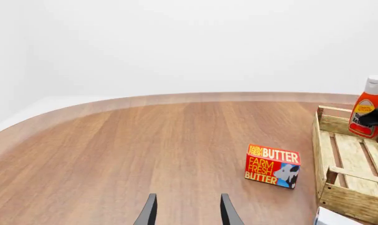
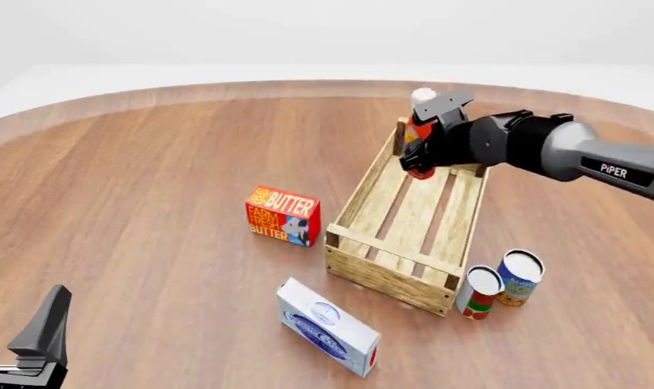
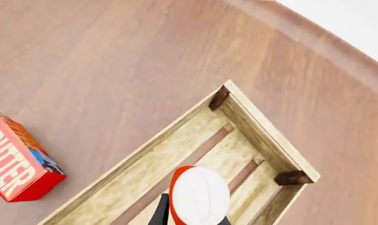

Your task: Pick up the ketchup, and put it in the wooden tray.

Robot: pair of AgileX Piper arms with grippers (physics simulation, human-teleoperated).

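Wood bench, near side: left end effector (image 2: 24,340) parked, released. Further out, right end effector (image 2: 433,139) is clamped on the ketchup (image 2: 419,134), hovering over the tray's (image 2: 386,271) far end. Pickup's done, just lowering and release left, I'd say.

The right gripper (image 2: 433,139) is covering most of the ketchup (image 2: 421,101) in the front view, and the frame edge is cropping the left gripper (image 2: 22,320).

A round-edged wooden table (image 2: 143,186) with reddish-brown grain fills the view; beyond its curved rim, toward twelve o'clock, a plain white floor and wall, evenly lit.
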